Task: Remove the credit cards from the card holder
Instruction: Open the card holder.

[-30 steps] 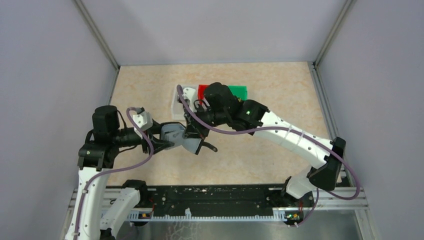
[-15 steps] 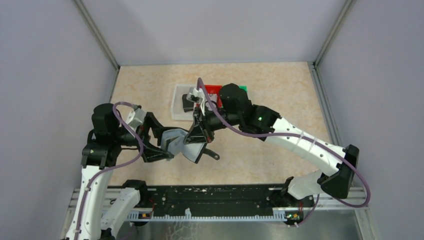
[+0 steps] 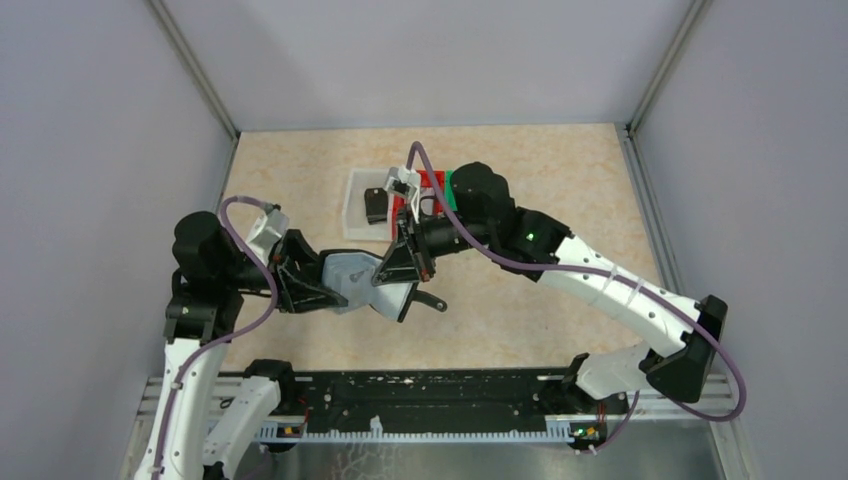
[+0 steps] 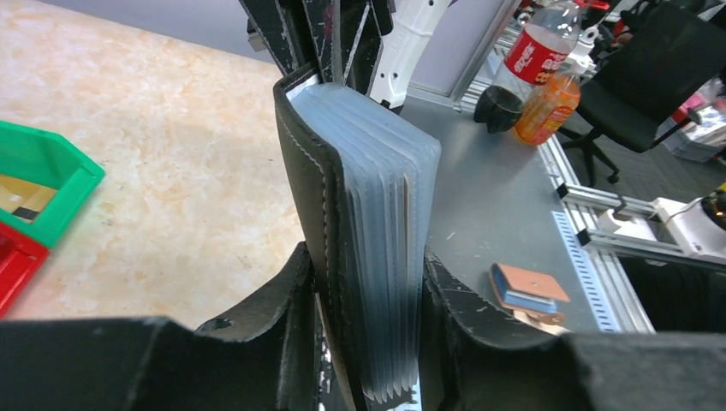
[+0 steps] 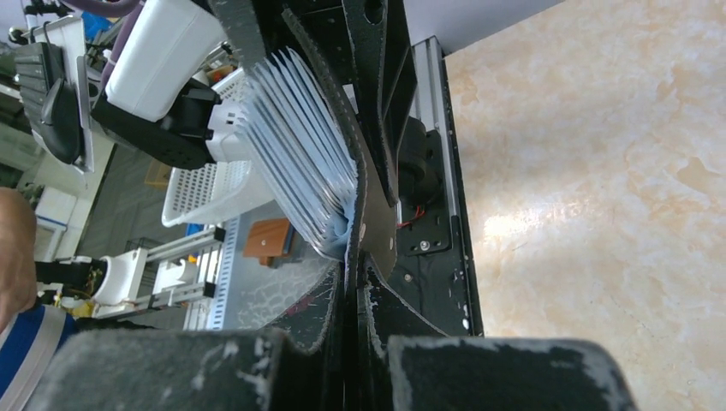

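Observation:
The black card holder (image 3: 368, 281) hangs above the table between both grippers, opened out, its strap tab (image 3: 431, 301) sticking out to the right. My left gripper (image 4: 368, 342) is shut on one black cover together with the stack of clear sleeves (image 4: 381, 197). A thin tan edge shows among the sleeves. My right gripper (image 5: 351, 295) is shut on the other black cover (image 5: 364, 184), and the sleeves (image 5: 300, 145) fan out to its left. One black credit card (image 3: 375, 206) lies in the white bin (image 3: 352, 222).
A red bin (image 3: 432, 181) and a green bin (image 3: 449, 190) stand right of the white one, partly under my right arm. The green bin (image 4: 47, 184) also shows at the left of the left wrist view. Bare table lies to the right.
My left gripper closed on the card holder. The right arm swung rightward, uncovering the black card, and kept its grip on the cover.

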